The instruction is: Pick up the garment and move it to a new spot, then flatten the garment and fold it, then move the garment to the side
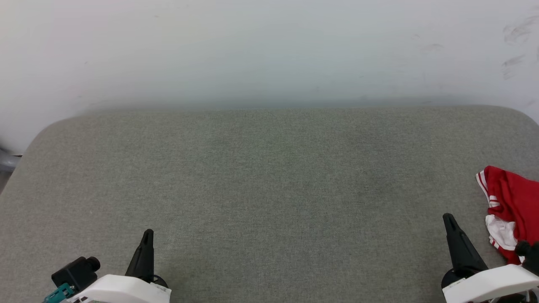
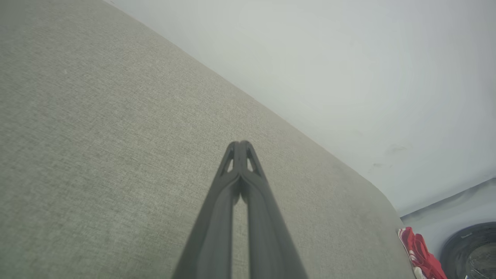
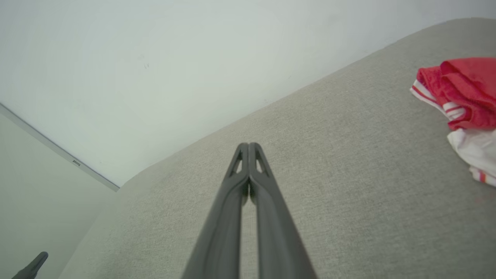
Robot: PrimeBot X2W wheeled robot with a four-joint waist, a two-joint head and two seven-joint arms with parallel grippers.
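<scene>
L gripper (image 1: 147,232), R gripper (image 1: 449,217) point fwd, fingers (image 2: 215,226) together.

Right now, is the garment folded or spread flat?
Neither: crumpled. The garment lies bunched in loose folds near the grey surface's right edge; part is cut off by the head view's edge.

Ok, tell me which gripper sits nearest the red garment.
The right gripper, at the head view's lower right: the crumpled garment lies just beside it. The left gripper sits far across the grey surface. Both have their jaws shut.
</scene>
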